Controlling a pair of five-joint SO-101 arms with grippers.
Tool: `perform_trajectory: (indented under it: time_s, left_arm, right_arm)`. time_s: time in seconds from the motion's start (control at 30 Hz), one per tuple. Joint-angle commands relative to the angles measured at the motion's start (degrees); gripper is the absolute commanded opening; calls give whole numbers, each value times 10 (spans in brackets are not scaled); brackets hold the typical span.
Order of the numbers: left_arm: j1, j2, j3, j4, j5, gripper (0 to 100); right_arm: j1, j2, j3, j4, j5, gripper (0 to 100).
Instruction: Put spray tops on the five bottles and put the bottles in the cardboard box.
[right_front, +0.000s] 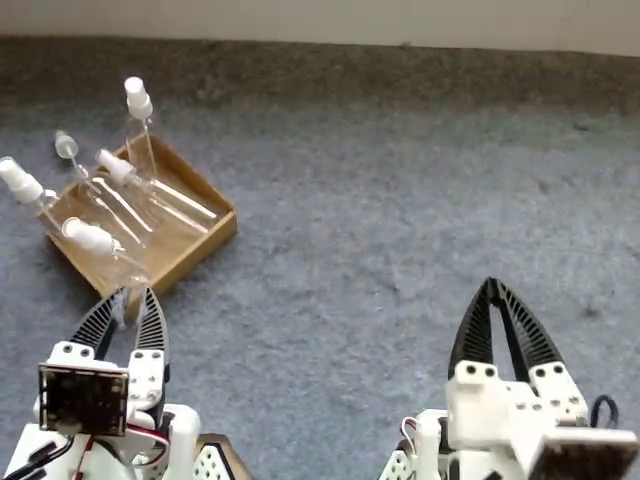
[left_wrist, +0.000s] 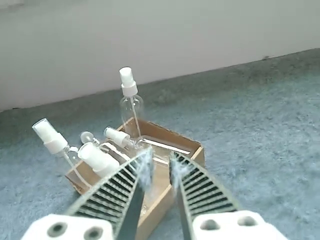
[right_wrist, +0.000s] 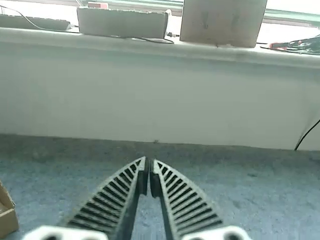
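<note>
Bottles (right_front: 118, 170) lie and lean in the cardboard box (right_front: 200, 245) with five tops showing. You can barely trace their clear bodies, and one top (right_front: 66, 146) is too small to identify. Your left gripper (right_front: 133, 296) hangs just beside the box's near corner, fingers slightly parted and empty, hiding part of the nearest bottle (left_wrist: 95, 156). Your right gripper (right_front: 492, 290) is closed, well apart.

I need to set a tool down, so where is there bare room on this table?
The wide stretch of table between the cardboard box and the right end effector is bare. It's crowded at the box, full of bottles, with the left end effector at its near corner.
</note>
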Motion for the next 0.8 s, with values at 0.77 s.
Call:
perform_trajectory:
  time_s: [0.77]
  left_arm:
    - [35,-8,137,-4,-77,7]
  right_arm:
    - [1,-6,403,-120,0,5]
